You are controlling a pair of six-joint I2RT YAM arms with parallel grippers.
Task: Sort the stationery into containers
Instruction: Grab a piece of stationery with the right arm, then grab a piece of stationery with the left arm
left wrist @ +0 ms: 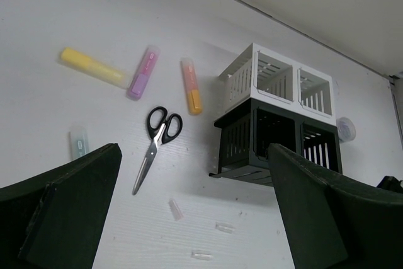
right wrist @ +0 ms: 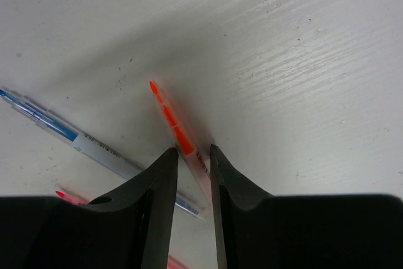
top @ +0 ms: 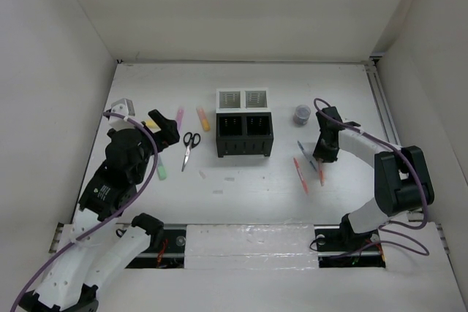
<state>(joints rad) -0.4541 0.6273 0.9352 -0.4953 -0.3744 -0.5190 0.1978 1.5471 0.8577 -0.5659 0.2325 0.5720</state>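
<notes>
The orange pen (right wrist: 170, 118) disappears between the fingers of the right gripper (right wrist: 192, 150); whether they pinch it, I cannot tell. The blue-grey pen (right wrist: 94, 148) runs off the picture's left edge; only the tip and another short stretch of the red pen (right wrist: 61, 194) show.

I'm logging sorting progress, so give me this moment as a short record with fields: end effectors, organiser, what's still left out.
left end effector: open, above table, holding nothing
right end effector: fingers either side of orange pen, which lies on table; grip not certain
organiser: nothing visible inside
unsorted: blue pen, red pen, scissors, yellow highlighter, pink highlighter, orange highlighter, green highlighter, grey round item
</notes>
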